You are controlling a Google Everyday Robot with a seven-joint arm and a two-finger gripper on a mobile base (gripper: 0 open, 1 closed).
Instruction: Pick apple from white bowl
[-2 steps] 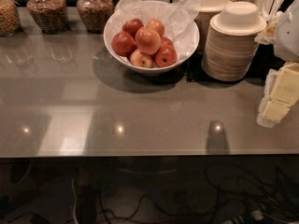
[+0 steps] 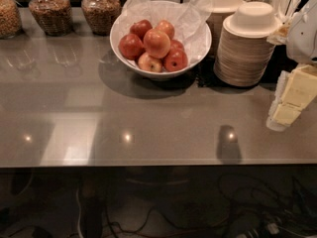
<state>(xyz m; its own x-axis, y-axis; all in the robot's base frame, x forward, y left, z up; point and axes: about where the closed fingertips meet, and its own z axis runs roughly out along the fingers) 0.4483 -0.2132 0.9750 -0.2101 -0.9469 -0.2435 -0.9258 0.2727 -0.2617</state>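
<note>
A large glossy white bowl (image 2: pixel 195 51) lined with crinkled white tissue paper stands at the back middle of the grey counter (image 2: pixel 148 128). It holds several red and yellow apples (image 2: pixel 156 42) piled together. My gripper (image 2: pixel 284 112), with cream pads below a white arm housing (image 2: pixel 303 33), hangs at the right edge of the view. It is high over the counter, well to the right of the bowl and in front of the stacked tan bowls. It holds nothing that I can see.
Two stacks of tan disposable bowls (image 2: pixel 247 48) stand right of the white bowl, between it and the gripper. Glass jars of dry food (image 2: pixel 49 11) line the back left. White utensils (image 2: pixel 282 1) stand at the back right. The counter's front edge runs across the lower part of the view.
</note>
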